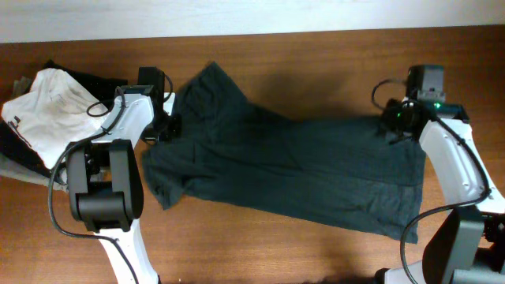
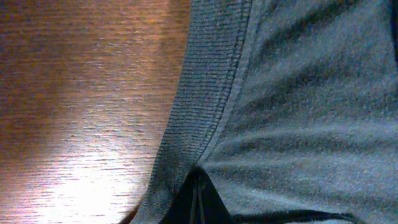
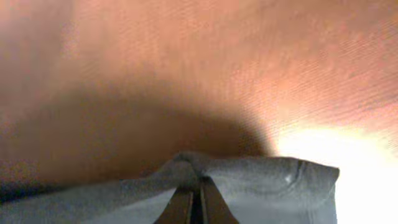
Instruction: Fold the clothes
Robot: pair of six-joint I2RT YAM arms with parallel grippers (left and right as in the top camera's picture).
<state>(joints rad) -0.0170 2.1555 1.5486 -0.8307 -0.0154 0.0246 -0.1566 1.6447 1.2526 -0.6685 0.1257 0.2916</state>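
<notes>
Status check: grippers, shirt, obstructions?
Left gripper shut on dark shirt at ribbed edge. Right gripper shut on opposite end. Shirt spread out, not yet folded. White garment heaped at left, off the shirt.

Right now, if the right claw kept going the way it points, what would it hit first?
The dark shirt: the right gripper is shut on its bunched edge. Beyond that is the wooden table, though depth is unclear.

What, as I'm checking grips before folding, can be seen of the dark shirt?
The dark shirt is charcoal knit cloth, plain side up, spread wrinkled across the wooden table, sleeves toward the left, one edge ribbed. The left gripper is shut on its left edge by the ribbing, the right gripper on its far right corner.
</notes>
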